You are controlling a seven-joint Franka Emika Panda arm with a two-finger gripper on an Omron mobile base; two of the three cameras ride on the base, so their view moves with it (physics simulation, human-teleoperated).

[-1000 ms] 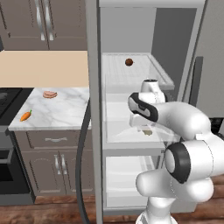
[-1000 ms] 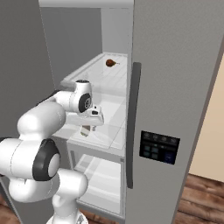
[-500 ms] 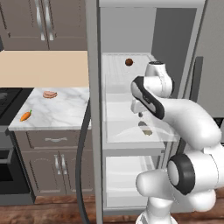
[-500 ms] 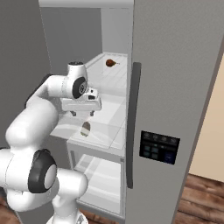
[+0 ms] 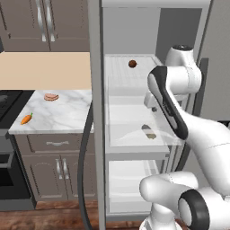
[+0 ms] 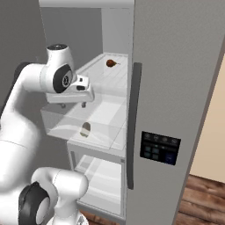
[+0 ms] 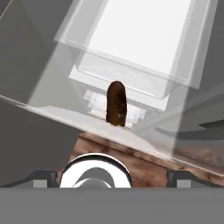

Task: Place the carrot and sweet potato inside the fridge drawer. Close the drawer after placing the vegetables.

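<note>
The sweet potato [image 5: 149,131] is lying in the fridge drawer [image 5: 134,139], long axis running near to far. The gripper [image 6: 72,105] is hovering above, fingers spread apart, pointing down.

Gripper [image 6: 73,104]: raised from just over the sweet potato [image 6: 85,128] to well above it, jaws spread wider. Sweet potato: left lying in the fridge drawer [image 6: 115,141], apparently free of the fingers.

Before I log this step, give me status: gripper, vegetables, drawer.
Gripper open, empty, above the drawer. Sweet potato in the drawer. Carrot on the counter. Drawer not yet closed.
</note>
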